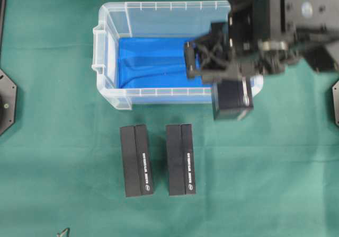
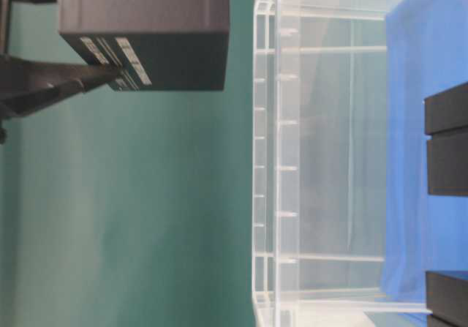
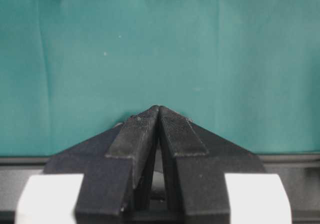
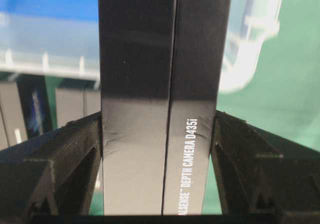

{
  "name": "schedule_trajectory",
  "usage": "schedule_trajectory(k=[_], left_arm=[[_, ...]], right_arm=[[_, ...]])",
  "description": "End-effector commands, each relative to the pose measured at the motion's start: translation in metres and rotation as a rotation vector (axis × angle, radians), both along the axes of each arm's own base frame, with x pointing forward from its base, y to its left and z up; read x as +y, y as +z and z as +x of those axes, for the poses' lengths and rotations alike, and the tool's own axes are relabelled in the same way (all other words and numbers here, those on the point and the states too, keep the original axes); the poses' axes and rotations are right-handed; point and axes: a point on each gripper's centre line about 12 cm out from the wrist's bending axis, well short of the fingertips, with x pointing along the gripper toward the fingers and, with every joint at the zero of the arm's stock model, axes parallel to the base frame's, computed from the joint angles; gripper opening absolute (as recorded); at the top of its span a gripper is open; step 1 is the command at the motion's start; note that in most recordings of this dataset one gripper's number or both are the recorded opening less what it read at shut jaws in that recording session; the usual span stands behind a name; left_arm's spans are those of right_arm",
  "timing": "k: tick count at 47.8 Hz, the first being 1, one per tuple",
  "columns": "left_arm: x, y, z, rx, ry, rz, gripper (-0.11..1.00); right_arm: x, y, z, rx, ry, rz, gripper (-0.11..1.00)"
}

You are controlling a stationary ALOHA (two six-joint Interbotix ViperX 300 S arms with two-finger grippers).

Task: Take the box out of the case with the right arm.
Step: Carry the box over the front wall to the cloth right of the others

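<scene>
Fingers of the right arm were clamped on both long sides of the black box, which hung above the green bench just outside the near right corner of the case. Inside the case, the blue sheet lay bare. Two further black boxes rested on the bench just in front of the case. Left fingers were pressed together, apparently gripping nothing, though their bases were hidden.

Two boxes lie side by side before the case.
</scene>
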Motion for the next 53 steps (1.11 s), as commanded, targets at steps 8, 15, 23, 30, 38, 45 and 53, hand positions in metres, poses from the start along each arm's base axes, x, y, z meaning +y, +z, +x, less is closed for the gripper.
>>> schedule_trajectory(k=[8,15,23,30,38,45,53], left_arm=[[0.000,0.002,0.003,-0.006,-0.001,0.002,0.00],[0.000,0.002,0.003,-0.006,-0.001,0.002,0.00],[0.000,0.002,0.003,-0.006,-0.001,0.002,0.00],[0.000,0.002,0.003,-0.006,-0.001,0.002,0.00],[0.000,0.002,0.003,-0.006,-0.002,0.002,0.00],[0.000,0.003,0.003,-0.009,-0.001,0.001,0.00],[0.000,0.002,0.003,-0.006,-0.001,0.002,0.00]], right_arm=[[0.046,0.023,-0.013,-0.069,0.010,0.015,0.65],[0.076,0.023,-0.017,-0.072,0.010,0.025,0.65],[0.103,0.024,-0.021,-0.075,-0.002,0.036,0.65],[0.108,0.024,-0.021,-0.073,-0.001,0.037,0.65],[0.107,0.023,-0.024,-0.045,-0.006,0.026,0.65],[0.107,0.023,-0.024,-0.039,-0.007,0.024,0.65],[0.107,0.022,-0.025,-0.035,-0.015,0.024,0.65]])
